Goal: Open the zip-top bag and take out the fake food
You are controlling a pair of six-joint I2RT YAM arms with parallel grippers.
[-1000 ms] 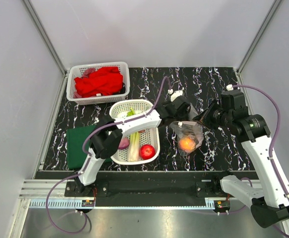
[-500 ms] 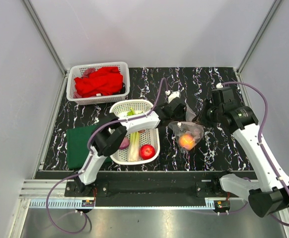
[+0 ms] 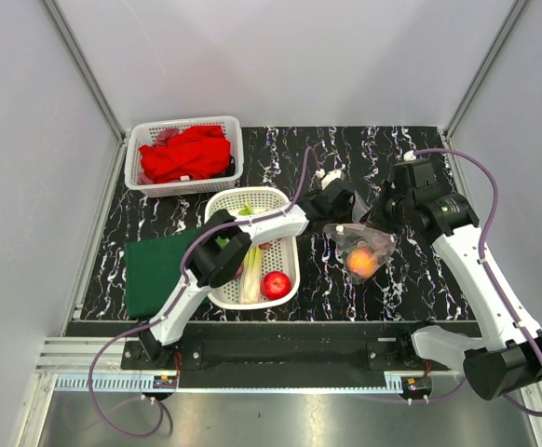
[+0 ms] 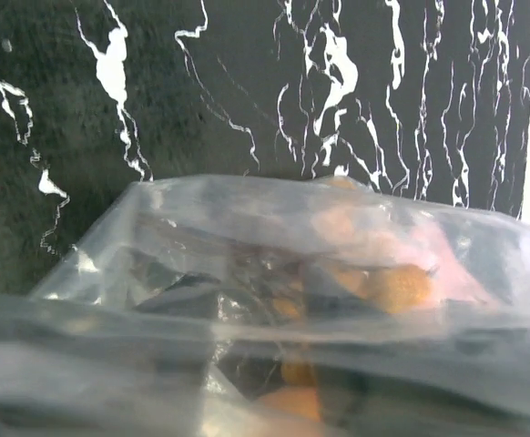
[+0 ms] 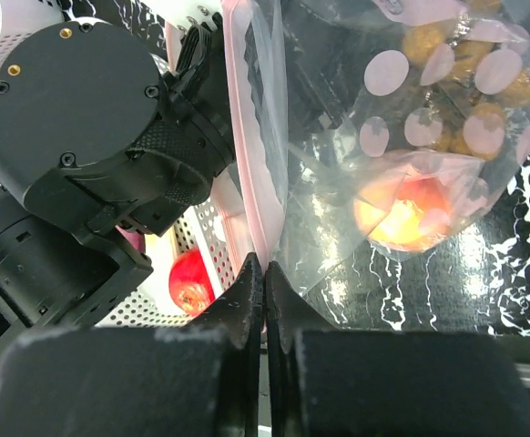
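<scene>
The zip-top bag (image 3: 359,245) hangs clear and crinkly between my two grippers, just above the table. My right gripper (image 5: 265,273) is shut on its pinkish zip edge (image 5: 258,164). Inside the bag lie an orange peach (image 5: 402,214) and a yellow-brown berry bunch (image 5: 470,73). In the top view the peach (image 3: 362,264) shows through the plastic. My left gripper (image 3: 338,210) is at the bag's left side, by the mouth. In the left wrist view the bag (image 4: 292,264) covers the fingers. A red apple (image 3: 275,284) and a leek (image 3: 252,265) lie in the white oval basket (image 3: 252,194).
A second white basket (image 3: 226,126) holding a red cloth (image 3: 185,154) stands at the back left. A dark green cloth (image 3: 152,270) lies on the table's left side. Grey walls close in the black marbled table (image 3: 411,289) on three sides.
The right gripper has moved down with the bag's edge. The bag and peach have shifted a little right. The left arm's elbow has swung right.
</scene>
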